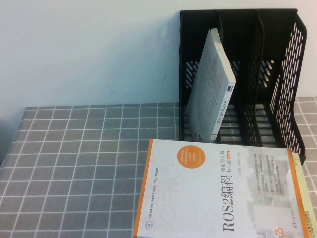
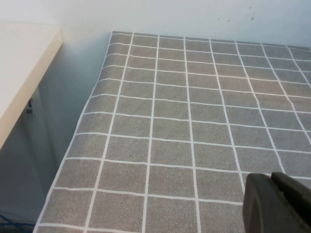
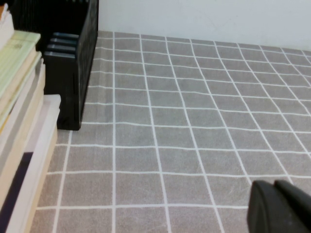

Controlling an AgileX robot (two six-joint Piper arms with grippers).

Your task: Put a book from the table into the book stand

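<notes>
Book tops the stack just before the book stand; stiff, heavy, glossy, so I'd grip its spine edge. Left pincer and right pincer hover over table, openness unclear.

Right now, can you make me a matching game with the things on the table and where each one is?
Things:
1. Pale grey book
2. White and orange ROS2 book
3. Black plastic book stand
4. Left hand

Places:
A. On top of the book stack at the near edge
B. At the back of the table by the wall
C. Leaning in the stand's left slot
D. Over bare grey checked tablecloth

Pairs: 1-C, 2-A, 3-B, 4-D
</notes>
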